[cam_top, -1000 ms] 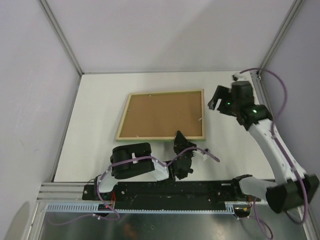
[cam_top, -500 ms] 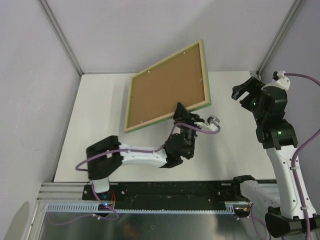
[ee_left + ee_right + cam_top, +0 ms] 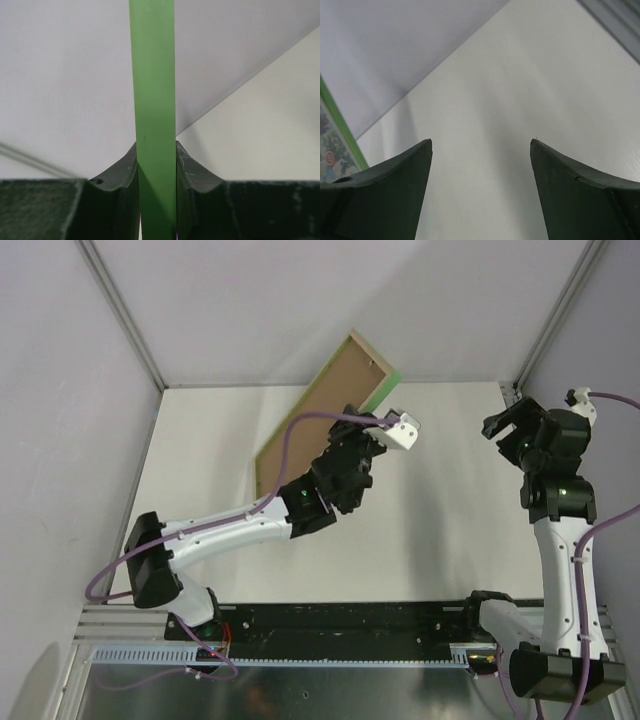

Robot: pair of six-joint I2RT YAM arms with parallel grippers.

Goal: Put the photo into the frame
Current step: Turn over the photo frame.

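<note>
Thin rectangular frame [image 3: 325, 410], green front and pale wood back, steeply tilted above the white surface [image 3: 440, 520], edge pinched by left pincer [image 3: 155, 165]; colour photo [image 3: 328, 146] apparently already inside; right pincer [image 3: 481, 145] spread, empty.

The frame [image 3: 155, 125] stands tilted, left of the right gripper [image 3: 502, 421] — well apart.

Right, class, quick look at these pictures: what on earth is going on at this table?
The left claw pinches the frame by its green edge and holds it tilted steeply above the table, brown back towards the overhead camera. The right claw is open and empty on the right side, pointing towards the frame. From there, a sliver of the photo shows just inside the green edge.
</note>
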